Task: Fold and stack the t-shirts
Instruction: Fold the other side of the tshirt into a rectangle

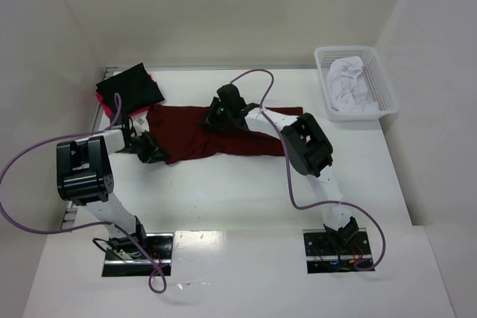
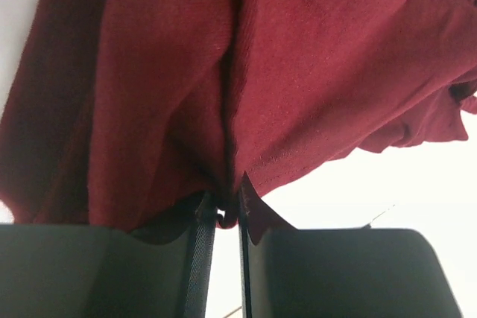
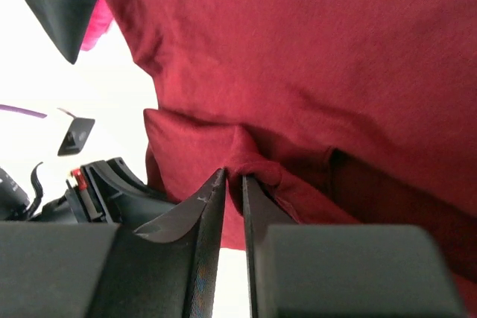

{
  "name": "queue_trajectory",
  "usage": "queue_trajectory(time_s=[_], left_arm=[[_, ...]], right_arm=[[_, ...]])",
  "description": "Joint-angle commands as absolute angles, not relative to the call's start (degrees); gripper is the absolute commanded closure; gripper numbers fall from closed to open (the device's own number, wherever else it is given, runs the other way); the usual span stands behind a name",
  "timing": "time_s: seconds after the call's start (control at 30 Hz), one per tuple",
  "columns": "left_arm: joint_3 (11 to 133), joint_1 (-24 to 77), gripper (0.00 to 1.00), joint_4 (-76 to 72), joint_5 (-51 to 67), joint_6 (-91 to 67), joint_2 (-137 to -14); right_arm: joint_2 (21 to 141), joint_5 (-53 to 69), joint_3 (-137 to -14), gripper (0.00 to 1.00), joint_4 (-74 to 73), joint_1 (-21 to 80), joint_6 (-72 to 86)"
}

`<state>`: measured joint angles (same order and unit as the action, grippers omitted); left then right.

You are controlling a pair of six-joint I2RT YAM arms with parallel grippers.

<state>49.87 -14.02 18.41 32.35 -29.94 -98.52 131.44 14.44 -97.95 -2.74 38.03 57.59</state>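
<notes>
Black t-shirt (image 1: 133, 83): folded into a square at the far left corner of the table (image 1: 223, 191).
Pink t-shirt (image 1: 102, 102): lies under the black one. Only a narrow edge shows at the left side, so its fold is hidden.
Left gripper (image 1: 154, 153): low at the left near corner of the maroon t-shirt (image 1: 190, 135). From above its tips are hard to make out against the cloth.
Left fingers (image 2: 200, 258): almost together in the wrist view, with only a thin slit between them. A pinched edge of the maroon cloth goes down into this slit.
Maroon t-shirt, position: spread flat and wide across the middle of the table, just right of the stack. The right arm covers part of its upper right side.
Right gripper (image 1: 212, 118): pointing down on the upper middle of the maroon t-shirt.
Right fingers (image 3: 205, 214): close, with a narrow gap. A raised ridge of cloth sits at the tips, but I cannot tell if it is gripped.
Basket (image 1: 365, 117): white, at the far right, well apart from the shirts.
White cloth (image 1: 349, 83): crumpled inside the basket, its shape unclear.
</notes>
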Motion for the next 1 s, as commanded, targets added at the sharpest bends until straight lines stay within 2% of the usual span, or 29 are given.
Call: queue_trajectory(time_s=[0.0,0.03,0.1,0.23,0.47,0.7,0.87,0.97], left_arm=[[50.6,-14.2,0.78,22.4,34.7,-27.2,-95.7],[50.6,-14.2,0.77,22.6,34.7,-27.2,-95.7],[50.6,-14.2,0.62,24.1,34.7,-26.6,-95.1],[50.0,-14.2,0.46,25.2,34.7,-26.1,-93.8],[49.7,-14.2,0.43,25.2,34.1,-26.1,-93.3],[48.7,-14.2,0.54,25.2,34.6,-26.6,-92.7],[48.4,-14.2,0.76,25.2,34.6,-26.6,-92.7],[48.4,-14.2,0.84,25.2,34.8,-26.6,-92.7]], right_arm=[[131.8,14.7,-99.7,0.78,-3.0,37.4,57.2],[131.8,14.7,-99.7,0.76,-3.0,37.4,56.8],[131.8,14.7,-99.7,0.74,-3.5,37.4,56.7],[132.4,14.7,-99.7,0.71,-3.5,37.4,56.7],[132.4,15.2,-99.4,0.69,-3.5,37.4,56.7],[132.4,15.2,-99.1,0.69,-3.5,37.4,56.2],[132.4,15.2,-98.6,0.69,-3.0,37.4,56.2],[132.4,15.2,-98.6,0.69,-3.0,37.4,56.2]])
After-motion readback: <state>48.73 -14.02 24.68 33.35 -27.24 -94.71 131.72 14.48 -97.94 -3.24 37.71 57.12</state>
